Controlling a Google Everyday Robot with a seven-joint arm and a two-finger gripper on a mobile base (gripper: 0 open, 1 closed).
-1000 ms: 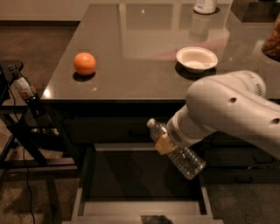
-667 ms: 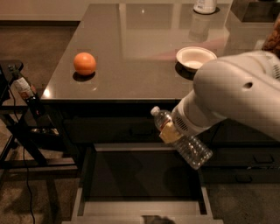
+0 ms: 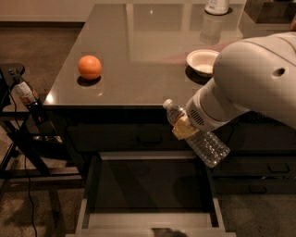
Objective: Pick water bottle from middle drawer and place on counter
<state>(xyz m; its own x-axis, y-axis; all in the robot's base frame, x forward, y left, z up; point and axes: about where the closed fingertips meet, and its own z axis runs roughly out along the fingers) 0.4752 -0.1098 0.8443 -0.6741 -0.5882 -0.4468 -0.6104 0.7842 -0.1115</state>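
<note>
The water bottle is clear and ribbed with a pale cap. It hangs tilted in the air, cap up and to the left, in front of the counter's front edge and above the open middle drawer. My gripper is shut on the bottle just below its neck, with a yellowish finger across it. My large white arm fills the right side and hides part of the counter. The drawer's dark floor shows nothing in it.
An orange sits on the counter's left part and a white bowl to its right. A white container stands at the far edge. At left, a black metal stand carries a dark bottle with a red-white label.
My arm has risen and carried the water bottle up from above the drawer to the height of the counter's front edge. The drawer stays open.
</note>
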